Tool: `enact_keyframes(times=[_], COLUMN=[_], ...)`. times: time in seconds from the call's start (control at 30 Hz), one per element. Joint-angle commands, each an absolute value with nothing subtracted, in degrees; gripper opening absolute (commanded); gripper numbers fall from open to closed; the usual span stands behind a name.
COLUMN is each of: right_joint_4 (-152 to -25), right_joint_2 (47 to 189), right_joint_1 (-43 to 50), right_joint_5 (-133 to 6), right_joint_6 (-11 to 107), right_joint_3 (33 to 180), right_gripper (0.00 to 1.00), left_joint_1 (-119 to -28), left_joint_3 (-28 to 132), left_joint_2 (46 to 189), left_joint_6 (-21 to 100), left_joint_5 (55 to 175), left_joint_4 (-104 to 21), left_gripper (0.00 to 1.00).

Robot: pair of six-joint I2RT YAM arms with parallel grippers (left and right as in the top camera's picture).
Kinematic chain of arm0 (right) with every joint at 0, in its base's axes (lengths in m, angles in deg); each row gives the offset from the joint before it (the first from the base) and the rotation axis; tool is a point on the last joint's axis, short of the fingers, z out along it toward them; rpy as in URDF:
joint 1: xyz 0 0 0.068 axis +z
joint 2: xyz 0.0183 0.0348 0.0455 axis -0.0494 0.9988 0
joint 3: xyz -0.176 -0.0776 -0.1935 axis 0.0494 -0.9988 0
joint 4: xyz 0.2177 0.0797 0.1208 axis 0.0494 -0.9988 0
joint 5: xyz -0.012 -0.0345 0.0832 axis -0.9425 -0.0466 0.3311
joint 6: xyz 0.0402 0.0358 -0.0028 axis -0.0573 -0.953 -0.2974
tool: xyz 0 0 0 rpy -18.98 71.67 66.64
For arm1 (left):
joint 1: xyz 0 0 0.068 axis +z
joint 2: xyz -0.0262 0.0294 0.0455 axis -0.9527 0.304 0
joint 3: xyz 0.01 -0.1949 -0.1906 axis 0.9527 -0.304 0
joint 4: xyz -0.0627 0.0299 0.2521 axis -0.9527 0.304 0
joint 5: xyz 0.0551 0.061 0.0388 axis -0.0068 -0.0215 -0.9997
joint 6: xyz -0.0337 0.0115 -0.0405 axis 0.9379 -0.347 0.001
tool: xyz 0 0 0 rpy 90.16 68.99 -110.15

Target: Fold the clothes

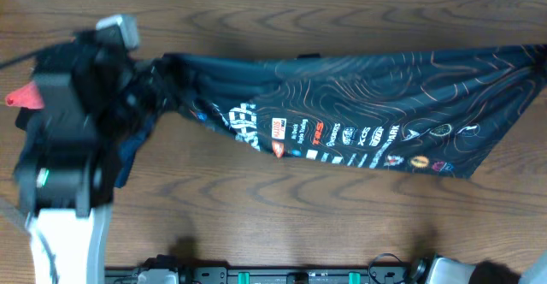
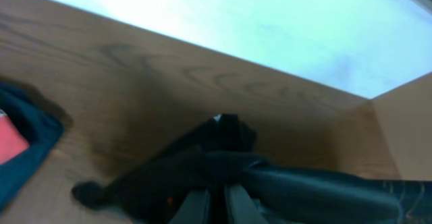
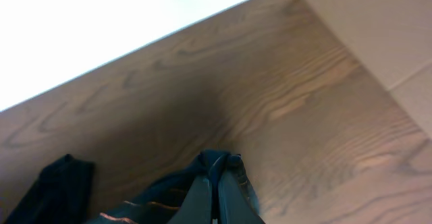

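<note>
- Found the black jersey point(image 1: 359, 104) drawn out in a long band across the wooden counter point(image 1: 256, 224), toward its far side, with orange contour lines and rows of small logos facing up and white lettering near the left end.
- Found the left gripper point(image 2: 217, 196) clamped on the jersey's bunched left end, dark fabric gathered around it.
- Found the right gripper point(image 3: 216, 183) pinched tight on a fold at the jersey's right end, high over the wood.
- Noted a navy cloth point(image 2: 27, 143) with a red patch point(image 2: 8, 137) beside it, at the left edge of the left wrist view, apart from the jersey.
- Could not tell whether the jersey's middle touched the counter.
</note>
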State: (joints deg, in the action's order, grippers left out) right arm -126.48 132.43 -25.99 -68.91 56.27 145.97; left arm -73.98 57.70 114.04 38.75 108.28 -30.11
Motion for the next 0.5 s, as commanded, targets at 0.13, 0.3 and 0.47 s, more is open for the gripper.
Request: enact_keyframes(times=[0.13, 0.3, 0.47], right_joint_4=[-114.04, -101.87, -98.46], right_joint_2=[147.3, 152.78, 152.63], right_joint_1=[-22.73, -21.68, -21.68], right_joint_5=[-66.66, -66.92, -68.19], right_joint_6=[57.1, 48.45, 46.0], right_joint_3=[146.53, 146.6, 154.69], right_gripper=[0.01, 0.01, 0.01], left_joint_1=[-73.78, -73.71, -72.73], left_joint_3=[58.75, 64.19, 73.5], left_joint_2=[131.5, 141.54, 144.73], left_joint_6=[37.96, 39.45, 49.66], left_joint_5=[107.93, 107.45, 107.45], left_joint_4=[-45.78, -58.76, -72.64], left_gripper=[0.06, 0.06, 0.06])
